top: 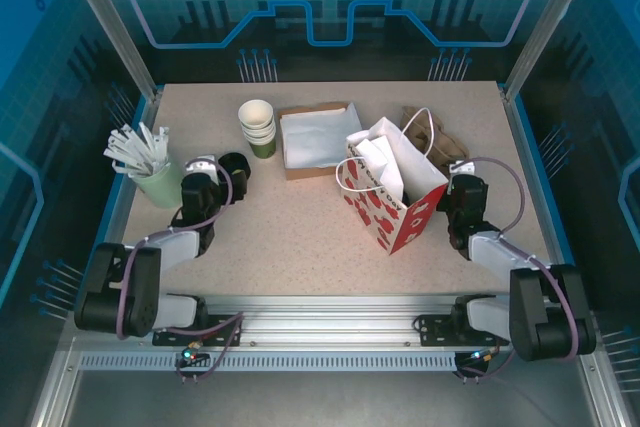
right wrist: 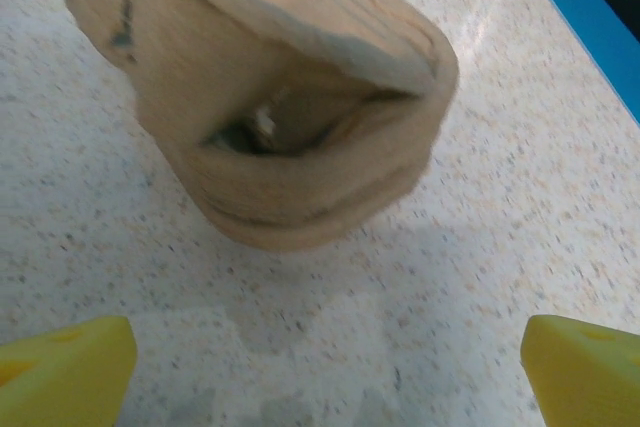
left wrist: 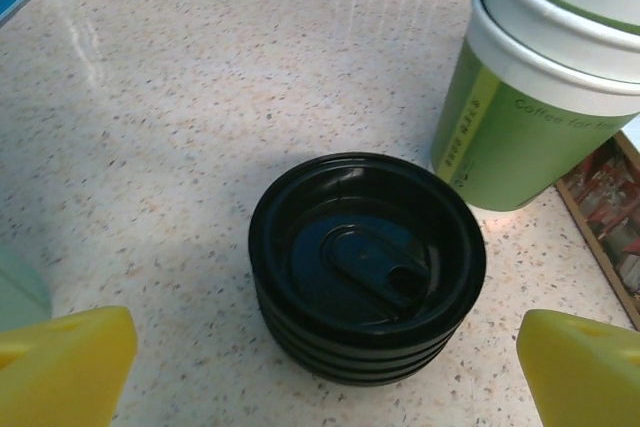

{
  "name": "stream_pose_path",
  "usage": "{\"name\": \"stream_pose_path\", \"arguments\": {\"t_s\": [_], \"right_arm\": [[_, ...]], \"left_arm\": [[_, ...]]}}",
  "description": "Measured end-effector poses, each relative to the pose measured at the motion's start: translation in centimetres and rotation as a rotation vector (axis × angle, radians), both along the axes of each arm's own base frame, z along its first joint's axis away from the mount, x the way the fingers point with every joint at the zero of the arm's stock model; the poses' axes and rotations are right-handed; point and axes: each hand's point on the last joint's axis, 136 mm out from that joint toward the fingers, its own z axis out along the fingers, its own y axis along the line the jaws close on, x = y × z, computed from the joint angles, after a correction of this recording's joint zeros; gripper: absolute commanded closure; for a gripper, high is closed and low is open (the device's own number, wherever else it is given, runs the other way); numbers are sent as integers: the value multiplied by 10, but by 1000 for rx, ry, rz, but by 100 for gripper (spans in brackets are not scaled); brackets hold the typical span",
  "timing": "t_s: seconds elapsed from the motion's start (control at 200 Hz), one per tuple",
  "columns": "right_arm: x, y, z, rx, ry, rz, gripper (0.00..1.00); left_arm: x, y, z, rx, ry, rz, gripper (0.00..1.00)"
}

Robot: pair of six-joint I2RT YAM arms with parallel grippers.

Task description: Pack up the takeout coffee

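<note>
Left wrist, black lids [left wrist: 367,267] centred before left tool [left wrist: 325,372]

Just ahead of the left fingers [left wrist: 60,367] stands one stack of black lids [left wrist: 366,262], number unclear, and beyond it one nest of green paper cups [left wrist: 500,137] showing three rims. Left of those fingers is one mint cup [top: 160,187] of uncounted white sticks [top: 138,147]; ahead of the right fingers [right wrist: 60,367] lies one pulp tray [right wrist: 290,137], left of them one red-and-white bag [top: 400,202] and one flat box [top: 315,109]
</note>
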Motion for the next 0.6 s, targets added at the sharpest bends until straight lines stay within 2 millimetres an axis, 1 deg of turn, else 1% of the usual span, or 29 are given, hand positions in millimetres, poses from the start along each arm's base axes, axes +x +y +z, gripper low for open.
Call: {"name": "stream_pose_path", "arguments": {"t_s": [0.14, 0.205, 0.25, 0.29, 0.38, 0.425, 0.49, 0.6], "right_arm": [[14, 8, 9, -11, -68, 45, 0], [19, 12, 9, -18, -83, 64, 0], [21, 14, 8, -17, -87, 75, 0], [24, 16, 7, -15, -96, 88, 0], [33, 24, 0, -16, -112, 124, 0], [36, 29, -9, -21, -102, 140, 0], [35, 33, -21, -21, -68, 156, 0], [37, 30, -20, -3, -71, 159, 0]], "left_arm": [[11, -5, -5, 16, -31, -41, 1], [15, -8, -15, 24, -24, -62, 1], [15, -10, -25, 23, 0, -72, 1], [14, -10, -29, 21, 12, -76, 1], [16, -10, -27, 16, 0, -81, 1], [17, -10, -25, 15, -6, -81, 1], [18, -10, -24, 13, -13, -84, 1], [18, -10, -23, 11, -16, -88, 1]]}}
